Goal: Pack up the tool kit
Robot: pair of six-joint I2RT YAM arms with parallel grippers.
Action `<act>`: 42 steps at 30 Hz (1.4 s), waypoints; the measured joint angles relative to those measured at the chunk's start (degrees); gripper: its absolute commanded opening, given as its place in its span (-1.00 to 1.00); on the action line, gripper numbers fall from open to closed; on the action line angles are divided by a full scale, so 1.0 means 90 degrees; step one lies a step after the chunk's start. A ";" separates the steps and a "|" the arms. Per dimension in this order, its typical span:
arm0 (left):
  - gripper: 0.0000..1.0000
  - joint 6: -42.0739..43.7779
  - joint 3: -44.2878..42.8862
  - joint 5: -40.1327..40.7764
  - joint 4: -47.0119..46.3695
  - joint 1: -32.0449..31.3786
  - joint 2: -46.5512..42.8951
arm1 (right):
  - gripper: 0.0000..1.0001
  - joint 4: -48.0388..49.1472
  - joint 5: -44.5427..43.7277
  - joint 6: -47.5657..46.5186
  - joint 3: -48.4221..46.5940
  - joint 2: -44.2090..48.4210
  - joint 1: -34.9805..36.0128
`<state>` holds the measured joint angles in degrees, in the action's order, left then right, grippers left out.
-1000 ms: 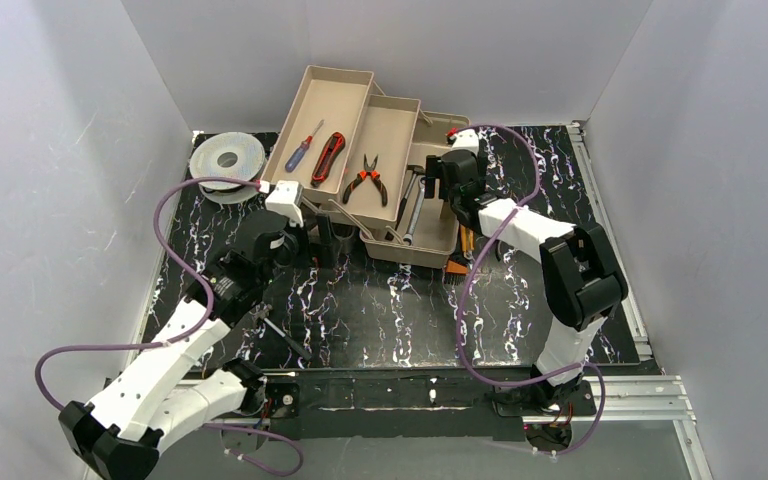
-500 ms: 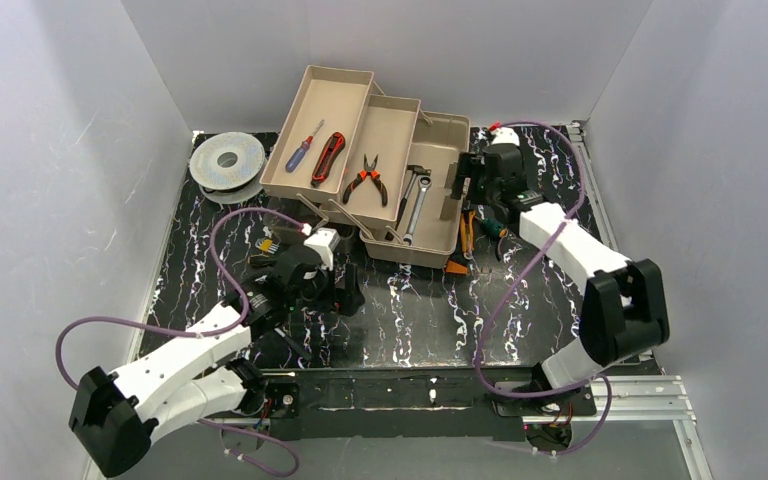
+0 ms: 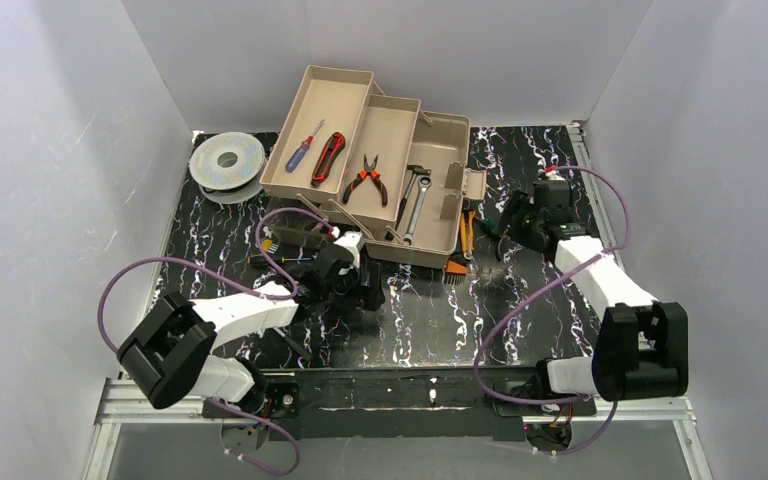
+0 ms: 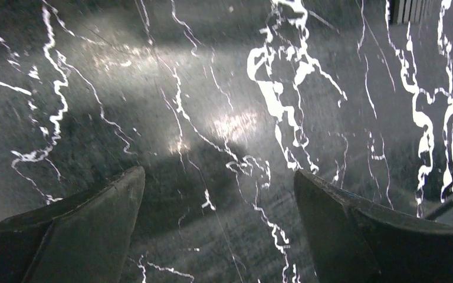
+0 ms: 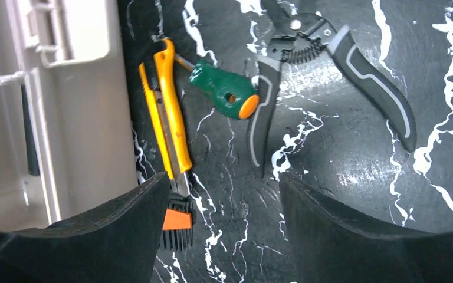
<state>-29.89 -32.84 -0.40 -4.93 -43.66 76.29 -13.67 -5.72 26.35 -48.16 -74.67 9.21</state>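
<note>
Right tool [image 5: 224, 186] has pulled clear of the toolbox [image 3: 452, 126] right edge.

toolbox [image 5: 76, 88]: cut off at left edge | brush [image 5: 177, 221]: partly behind right claw [image 5: 224, 180]

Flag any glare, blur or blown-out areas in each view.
Left wrist: bright glare patches on the black marbled mat, its texture looks smeared, and the jaws are dark and soft at the bottom edge. Right wrist: sharp on the yellow utility knife and green screwdriver handle; the toolbox wall is pale, nearly washed out. Top external: even light, soft shadows, no strong glare.
</note>
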 measured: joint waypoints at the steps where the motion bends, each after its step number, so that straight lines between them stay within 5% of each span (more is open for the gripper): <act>1: 0.97 -0.0029 0.0000 0.0080 -0.0083 0.0007 0.0053 | 0.49 0.0024 0.0189 0.0090 -0.0007 -0.0097 -0.0202; 5: 0.97 -0.0172 0.0002 0.0279 -0.0389 0.0284 0.0141 | 0.47 0.0066 0.1107 0.0573 -0.0170 -0.0729 -0.0852; 13: 0.96 -0.0471 0.0148 0.0165 -0.0673 0.1622 0.0221 | 0.43 0.0221 0.1846 0.0794 -0.0476 -0.1537 -0.0954; 30: 0.96 -0.0440 0.0376 0.0155 -0.0294 0.1831 -0.0665 | 0.36 0.0381 0.1785 0.0988 -0.1761 -0.3334 -0.0947; 42: 0.96 -0.0231 0.0384 0.0151 0.0102 0.1834 -0.1027 | 0.44 -0.0447 0.1753 -0.0772 -0.2613 -0.3354 -0.0923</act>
<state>-31.97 -29.39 0.95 -4.01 -27.16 67.05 -17.69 10.07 19.40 -71.68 -104.86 0.91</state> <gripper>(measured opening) 0.981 0.712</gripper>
